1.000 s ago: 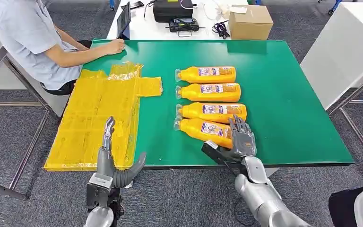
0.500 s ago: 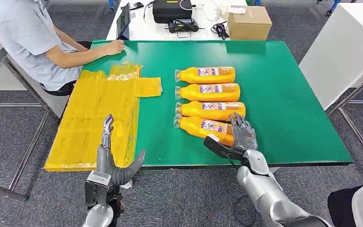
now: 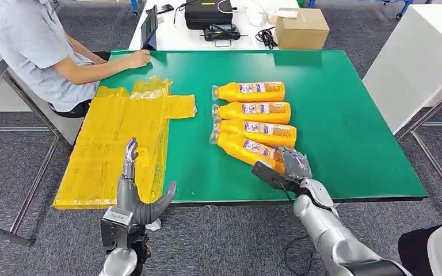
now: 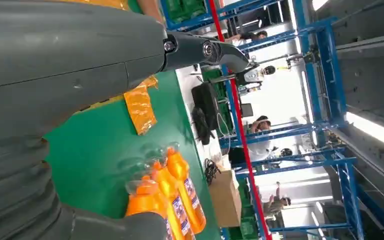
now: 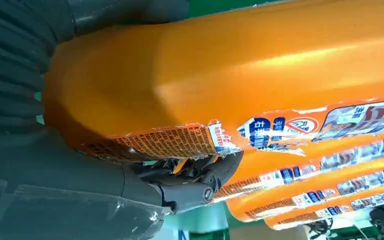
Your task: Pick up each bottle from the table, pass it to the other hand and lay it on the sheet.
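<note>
Four orange bottles lie side by side on the green table (image 3: 351,115), caps pointing left. My right hand (image 3: 292,167) curls around the base end of the nearest bottle (image 3: 244,148), which lies slanted on the table; in the right wrist view this bottle (image 5: 260,65) sits against the palm with the fingers (image 5: 200,185) wrapped under it. The other three bottles (image 3: 253,110) lie just beyond it. A yellow sheet (image 3: 109,144) covers the table's left part. My left hand (image 3: 135,192) stands open and upright at the sheet's near edge, holding nothing.
A person (image 3: 34,46) sits at the far left corner with a hand resting on the table. Behind the green table stand a cardboard box (image 3: 302,27) and dark equipment on a white table. Another white table (image 3: 420,63) stands to the right.
My right hand's fingers have closed down over the nearest bottle's base, and that bottle has swung to lie slanted. The left hand has stayed where it was.
</note>
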